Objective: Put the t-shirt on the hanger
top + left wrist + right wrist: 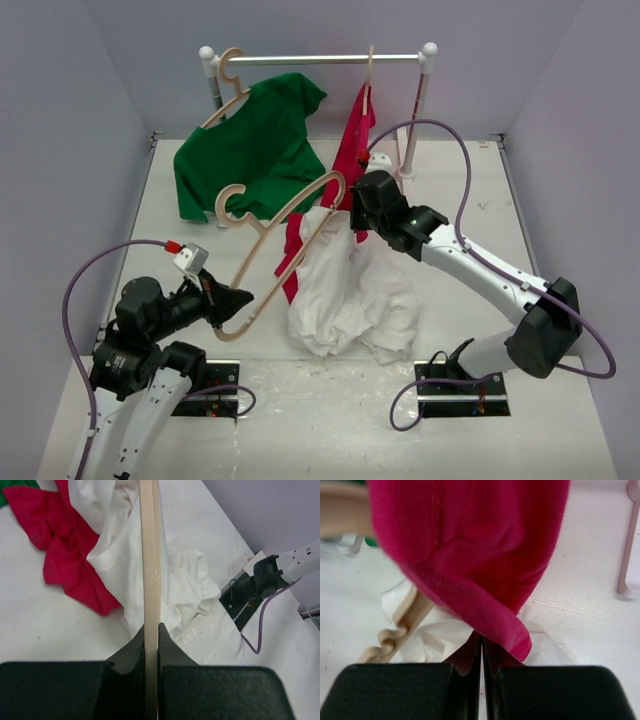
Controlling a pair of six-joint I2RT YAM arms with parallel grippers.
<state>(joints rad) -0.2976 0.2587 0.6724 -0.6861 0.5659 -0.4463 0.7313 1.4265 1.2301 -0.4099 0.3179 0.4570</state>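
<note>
My left gripper is shut on the bar of a light wooden hanger, which it holds tilted above the table with the hook up and to the left. A white t-shirt lies crumpled under the hanger's far end. My right gripper is shut at the hanger's far tip, with a fold of a red t-shirt pinched at its fingertips. The hanger's notched end shows left of the jaws.
A clothes rack stands at the back. A green t-shirt hangs from it on another hanger and spills onto the table. More red cloth lies beside the white t-shirt. The rack's foot is at the right.
</note>
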